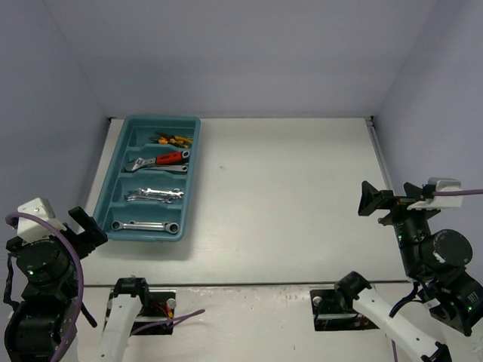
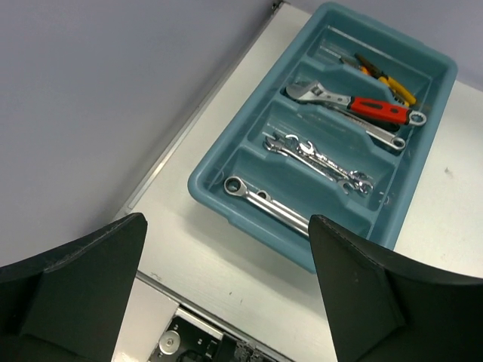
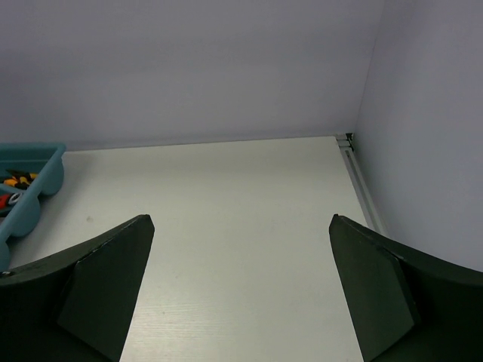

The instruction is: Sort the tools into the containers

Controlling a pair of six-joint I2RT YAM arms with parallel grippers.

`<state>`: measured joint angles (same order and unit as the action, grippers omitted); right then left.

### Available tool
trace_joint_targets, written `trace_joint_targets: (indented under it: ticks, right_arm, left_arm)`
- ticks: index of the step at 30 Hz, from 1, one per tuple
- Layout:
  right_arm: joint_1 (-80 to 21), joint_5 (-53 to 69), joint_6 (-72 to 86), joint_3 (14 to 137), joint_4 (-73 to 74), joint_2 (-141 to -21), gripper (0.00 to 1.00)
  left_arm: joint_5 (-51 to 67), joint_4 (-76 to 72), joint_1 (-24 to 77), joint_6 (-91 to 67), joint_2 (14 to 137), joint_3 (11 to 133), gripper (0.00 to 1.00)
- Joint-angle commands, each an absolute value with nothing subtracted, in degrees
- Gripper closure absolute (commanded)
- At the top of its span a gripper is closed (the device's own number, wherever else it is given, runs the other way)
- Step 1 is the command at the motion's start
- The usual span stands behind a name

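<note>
Teal tray [image 1: 143, 234] sat on the table's [image 1: 287, 196] left side, ahead of the left arm. Nearest compartment held ring wrenches [image 1: 145, 225], then small spanners [image 1: 155, 194], a red-handled adjustable wrench [image 1: 160, 161], and yellow-handled tools [image 1: 172, 139] farthest. Stampings were too small to read. Left gripper [image 2: 228, 219] was raised near the tray's near-left corner, fingers spread, empty. Right gripper [image 3: 241, 219] was well apart, likewise spread and empty.

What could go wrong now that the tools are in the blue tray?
The open left pincer hangs near the near left corner of the tray, so a careless swing might bump the tray and slide it. The small wrenches lie heaped in one compartment, so a knock could jumble them further.
</note>
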<state>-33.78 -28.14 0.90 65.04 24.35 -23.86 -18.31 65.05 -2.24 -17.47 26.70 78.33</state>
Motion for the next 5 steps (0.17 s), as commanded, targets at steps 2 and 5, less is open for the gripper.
trace_joint_targets:
  ticks: [2, 5]
  right_arm:
    - [-34.1, -29.2, -0.9, 65.1, 21.9, -24.9, 0.00]
    - [-34.2, -28.6, -0.9, 65.4, 22.1, -25.4, 0.00]
  left_arm:
    - [-18.6, 64.7, -2.0, -20.2, 27.6, 77.2, 0.13]
    - [-18.5, 64.7, -2.0, -20.4, 28.0, 77.6, 0.12]
